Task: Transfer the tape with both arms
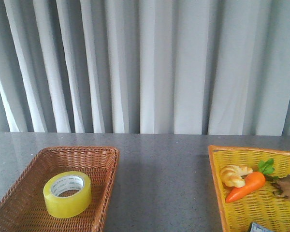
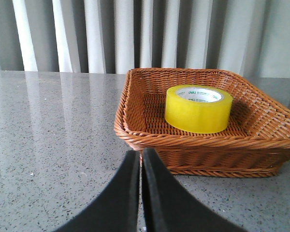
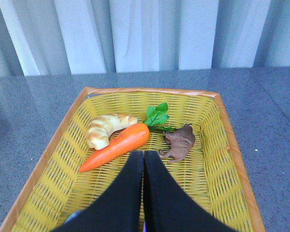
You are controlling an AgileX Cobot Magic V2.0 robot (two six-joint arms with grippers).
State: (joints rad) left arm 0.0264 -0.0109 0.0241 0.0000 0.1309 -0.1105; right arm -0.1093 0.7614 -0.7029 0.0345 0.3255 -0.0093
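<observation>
Tape, the yellow roll (image 1: 67, 194), is lying flat on its side-face in the brown wicker basket (image 1: 19, 193) on the left of the counter (image 1: 159, 164), hole upward and white core showing, sitting toward the middle with woven floor showing around it. It is looking light and rigid, a hard ring with a smooth, probably slippery outer band, so a hold across the wall, one finger inside the core and one outside, is seeming surer than squeezing the round outside. The basket's raised rim is standing between the left gripper (image 2: 141, 159) and the roll, so an approach from above is seeming needed. Between the two baskets the counter is lying bare, giving open room for a handover. The yellow basket (image 3: 222, 121) on the right is holding an orange toy carrot (image 3: 117, 145), a bread-like toy (image 3: 104, 129) and a small brown animal figure (image 3: 180, 141), with free floor toward its near side. Both pairs of fingers are pressed together: the left outside the wicker rim, the right gripper (image 3: 144, 159) over the yellow basket, holding nothing.
</observation>
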